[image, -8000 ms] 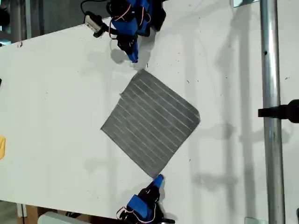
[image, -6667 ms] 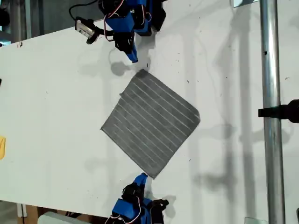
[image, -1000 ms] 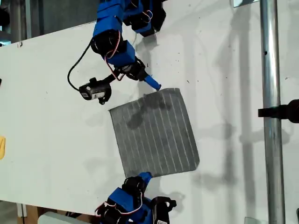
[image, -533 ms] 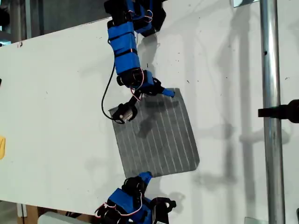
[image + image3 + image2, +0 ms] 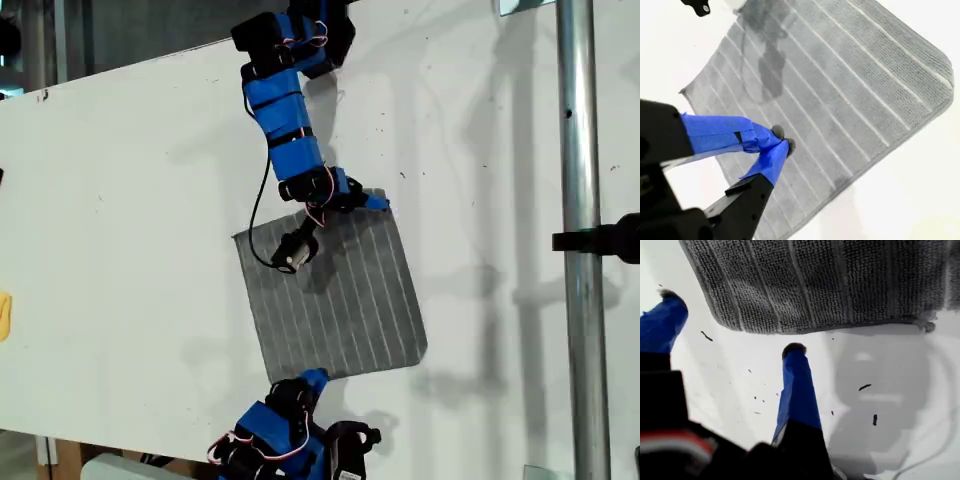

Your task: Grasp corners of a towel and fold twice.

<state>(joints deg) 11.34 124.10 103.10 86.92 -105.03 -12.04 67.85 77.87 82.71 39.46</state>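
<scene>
The grey striped towel (image 5: 340, 290) lies flat on the white table (image 5: 120, 200). My second gripper (image 5: 378, 203) reaches from the top of the exterior view to the towel's upper right corner (image 5: 385, 192). In the second wrist view it (image 5: 781, 139) hangs over the towel (image 5: 850, 85) with its blue fingertips pressed together and nothing between them. My first gripper (image 5: 310, 380) sits at the bottom of the exterior view, just off the towel's lower edge. In the first wrist view it (image 5: 732, 325) is open on bare table, facing a rounded corner (image 5: 727, 324) of the towel (image 5: 815, 285).
A metal pole (image 5: 580, 200) with a black clamp (image 5: 600, 240) runs down the exterior view's right side. A yellow object (image 5: 3, 315) shows at that view's left edge. The second arm's camera and cable (image 5: 293, 252) hang over the towel.
The second arm swung toward the exterior view's right, over the towel's upper edge to its upper right corner. Over the last second the towel and first arm stayed put; earlier the towel lay as a diamond.
</scene>
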